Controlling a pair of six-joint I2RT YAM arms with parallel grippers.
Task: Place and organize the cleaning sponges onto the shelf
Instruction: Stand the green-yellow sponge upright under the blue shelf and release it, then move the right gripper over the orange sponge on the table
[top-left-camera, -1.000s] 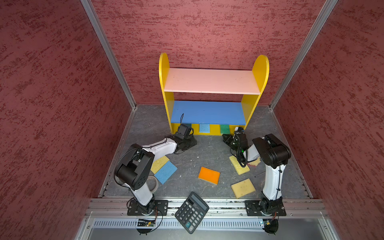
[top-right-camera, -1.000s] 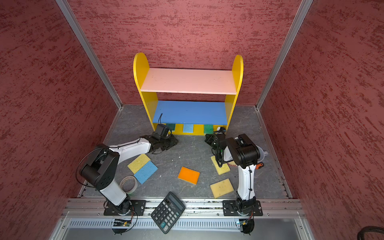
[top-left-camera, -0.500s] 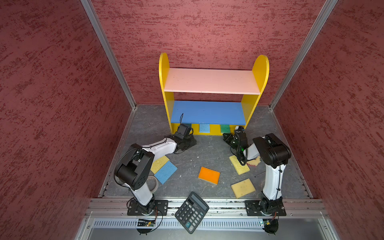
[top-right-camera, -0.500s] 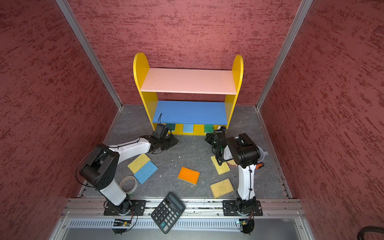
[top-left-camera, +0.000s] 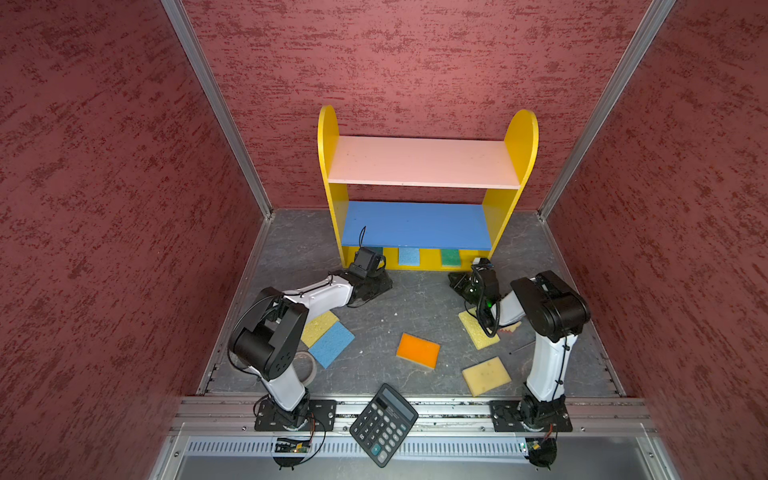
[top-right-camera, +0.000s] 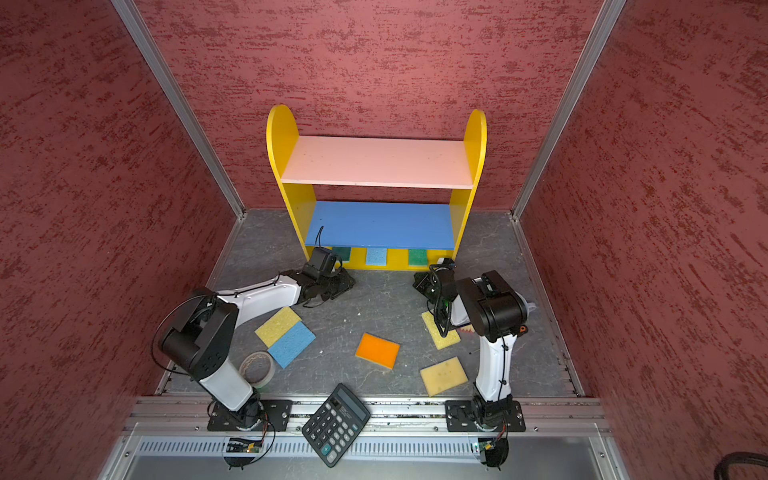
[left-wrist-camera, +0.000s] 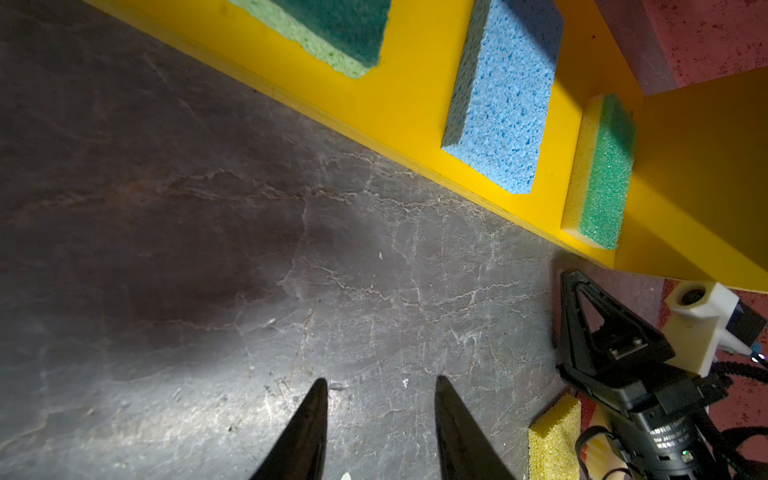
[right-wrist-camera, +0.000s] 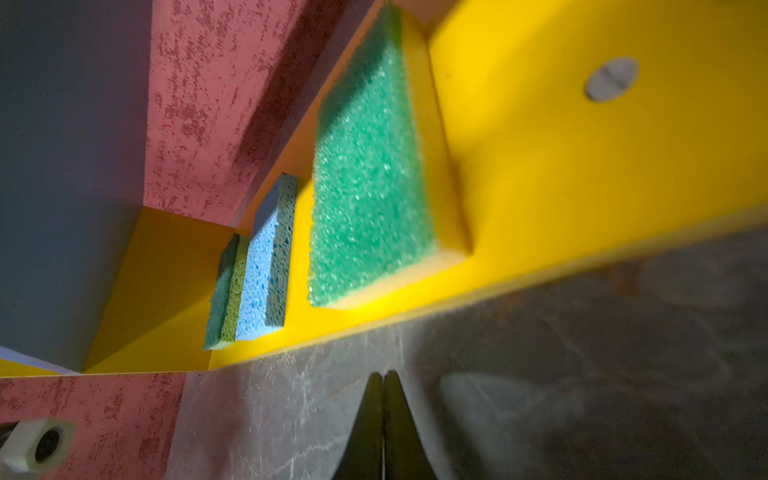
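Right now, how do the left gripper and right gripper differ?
The left gripper has its jaws apart; the right gripper has them pressed together. In both top views the left gripper sits before the left end of the shelf, the right gripper before its right end. Shared: both empty, low over the grey floor, facing the bottom tier.

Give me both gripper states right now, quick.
Left gripper: open, holding nothing.
Right gripper: closed, holding nothing.

We look steeply down from the front in both top views; our wrist cameras sit low over the table, both close on the bottom tier of the shelf.
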